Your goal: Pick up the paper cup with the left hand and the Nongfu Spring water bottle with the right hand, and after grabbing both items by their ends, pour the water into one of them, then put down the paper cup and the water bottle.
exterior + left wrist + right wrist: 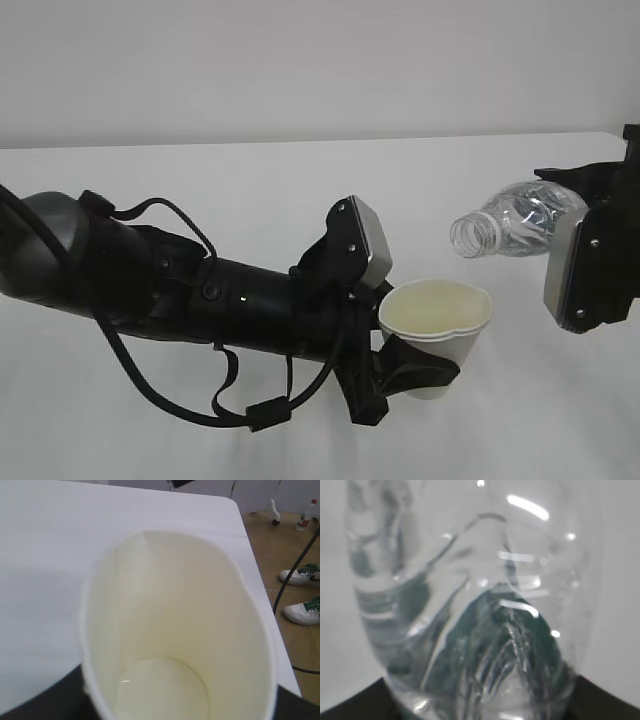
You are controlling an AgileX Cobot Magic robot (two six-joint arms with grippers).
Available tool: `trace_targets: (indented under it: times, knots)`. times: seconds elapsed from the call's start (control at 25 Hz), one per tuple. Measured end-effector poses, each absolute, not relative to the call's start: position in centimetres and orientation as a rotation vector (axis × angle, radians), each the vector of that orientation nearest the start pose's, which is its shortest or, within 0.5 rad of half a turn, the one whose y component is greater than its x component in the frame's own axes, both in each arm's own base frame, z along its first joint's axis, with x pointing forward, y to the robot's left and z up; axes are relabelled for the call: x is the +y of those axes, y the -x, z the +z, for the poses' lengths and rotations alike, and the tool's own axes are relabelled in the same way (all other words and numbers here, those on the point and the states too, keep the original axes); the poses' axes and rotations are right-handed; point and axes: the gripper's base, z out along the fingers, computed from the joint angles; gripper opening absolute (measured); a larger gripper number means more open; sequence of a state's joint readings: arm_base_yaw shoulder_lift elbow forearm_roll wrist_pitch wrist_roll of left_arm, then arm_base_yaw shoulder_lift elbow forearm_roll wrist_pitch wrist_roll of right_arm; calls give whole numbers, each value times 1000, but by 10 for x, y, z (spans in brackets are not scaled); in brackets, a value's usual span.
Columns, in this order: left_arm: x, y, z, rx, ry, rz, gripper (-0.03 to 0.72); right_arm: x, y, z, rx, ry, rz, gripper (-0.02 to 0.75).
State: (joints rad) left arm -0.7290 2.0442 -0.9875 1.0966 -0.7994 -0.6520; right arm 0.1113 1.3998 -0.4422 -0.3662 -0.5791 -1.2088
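Note:
My left gripper [420, 356] is shut on the lower part of the white paper cup [441, 312], holding it upright above the table. The left wrist view looks into the cup's cream inside [175, 625]; a small glint lies on its bottom, and I cannot tell how much water is there. My right gripper [592, 252] is shut on the base end of the clear Nongfu Spring water bottle [518, 220]. The bottle lies nearly level, its open mouth pointing left, just above and right of the cup's rim. In the right wrist view the bottle [470, 610] fills the picture, with green label showing through.
A white table [250, 180] spreads under both arms, with a pale wall behind it. The left wrist view shows the table's right edge [260, 590], and beyond it a wooden floor with shoes [302, 611] and a black cable [295, 565].

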Motion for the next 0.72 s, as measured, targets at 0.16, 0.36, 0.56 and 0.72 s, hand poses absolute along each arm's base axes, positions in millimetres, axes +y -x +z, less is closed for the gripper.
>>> trace_targets:
  times: [0.16,0.36,0.56,0.72]
  knots:
    - [-299,-247,127,1606,-1380,-991,400,46,-250,202,1217,1543,-787,390]
    - [-299,-248,127,1606,-1379,-991,400,46,-250,203,1207,1541,-792,390]
    - [-299,-248,127,1606,-1379,-991,400,46,-250,203,1195,1544,-800,390]
    - [-299,-248,127,1606,-1379,-991,400,46,-250,203,1190,1548,-804,390]
